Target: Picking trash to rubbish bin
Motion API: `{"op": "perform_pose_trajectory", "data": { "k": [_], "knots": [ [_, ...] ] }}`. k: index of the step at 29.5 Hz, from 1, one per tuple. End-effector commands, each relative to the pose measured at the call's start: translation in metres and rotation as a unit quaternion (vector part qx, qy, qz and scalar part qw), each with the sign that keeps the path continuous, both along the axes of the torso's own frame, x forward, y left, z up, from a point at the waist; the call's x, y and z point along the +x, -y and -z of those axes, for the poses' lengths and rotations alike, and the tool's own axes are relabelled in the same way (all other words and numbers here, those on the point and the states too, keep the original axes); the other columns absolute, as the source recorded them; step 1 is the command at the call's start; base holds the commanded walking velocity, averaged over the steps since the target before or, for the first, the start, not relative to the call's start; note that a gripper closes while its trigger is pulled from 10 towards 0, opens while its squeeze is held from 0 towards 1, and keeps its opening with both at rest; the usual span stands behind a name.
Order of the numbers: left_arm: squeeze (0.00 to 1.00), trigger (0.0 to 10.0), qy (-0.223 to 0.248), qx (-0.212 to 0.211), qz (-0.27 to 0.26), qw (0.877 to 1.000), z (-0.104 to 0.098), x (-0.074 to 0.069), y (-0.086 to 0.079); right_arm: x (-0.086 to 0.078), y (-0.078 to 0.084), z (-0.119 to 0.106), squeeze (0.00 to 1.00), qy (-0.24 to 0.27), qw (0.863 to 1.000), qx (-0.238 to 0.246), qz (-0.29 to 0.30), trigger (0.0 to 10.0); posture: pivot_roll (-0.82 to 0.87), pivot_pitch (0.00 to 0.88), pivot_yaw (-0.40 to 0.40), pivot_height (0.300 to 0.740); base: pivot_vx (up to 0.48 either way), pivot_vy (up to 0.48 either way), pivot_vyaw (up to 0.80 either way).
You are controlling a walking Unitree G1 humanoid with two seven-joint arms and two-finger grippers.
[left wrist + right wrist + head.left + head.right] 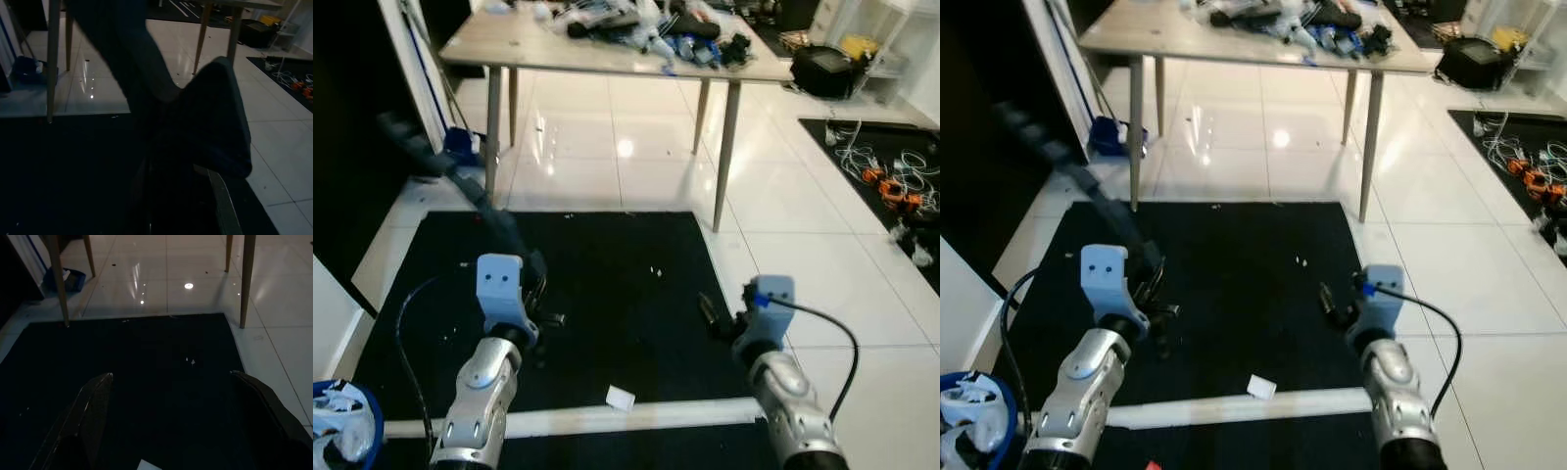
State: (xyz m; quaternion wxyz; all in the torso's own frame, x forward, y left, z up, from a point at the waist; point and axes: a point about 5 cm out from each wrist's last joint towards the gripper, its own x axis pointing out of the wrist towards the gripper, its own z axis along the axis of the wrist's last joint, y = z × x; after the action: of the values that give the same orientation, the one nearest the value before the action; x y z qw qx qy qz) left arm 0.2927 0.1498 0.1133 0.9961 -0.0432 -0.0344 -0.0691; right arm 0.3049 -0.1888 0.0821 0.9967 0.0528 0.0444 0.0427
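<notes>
Left tool [536, 284] clamped on a long dark strip [460, 181] above the black mat [607, 294]; right tool [168, 421] spread wide, empty.

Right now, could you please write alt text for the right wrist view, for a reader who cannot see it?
The right claw, its two black fingers spread open, hovers over a black floor mat bearing a small white paper scrap. Beyond lie glossy white floor tiles and pale wooden table legs.
</notes>
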Motion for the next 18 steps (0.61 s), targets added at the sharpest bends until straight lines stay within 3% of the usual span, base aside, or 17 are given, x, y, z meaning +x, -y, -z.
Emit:
{"op": "perform_pose_trajectory", "data": {
  "k": [1,18],
  "knots": [
    [0.0,10.0,-0.006,-0.006,-0.003,1.0,0.0032,-0.0012,-0.0009,-0.0039,-0.0018,0.0074,0.0,-0.014,1.0,0.005,-0.001,10.0,0.01,0.127,-0.028,0.74,0.326,0.0,0.0],
    [0.0,10.0,-0.003,-0.005,-0.005,1.0,0.0026,-0.0007,-0.0007,-0.001,-0.0034,0.0058,0.0,-0.011,1.0,0.005,-0.006,10.0,0.01,0.132,-0.036,0.74,0.325,0.0,0.0]
  ]
}}
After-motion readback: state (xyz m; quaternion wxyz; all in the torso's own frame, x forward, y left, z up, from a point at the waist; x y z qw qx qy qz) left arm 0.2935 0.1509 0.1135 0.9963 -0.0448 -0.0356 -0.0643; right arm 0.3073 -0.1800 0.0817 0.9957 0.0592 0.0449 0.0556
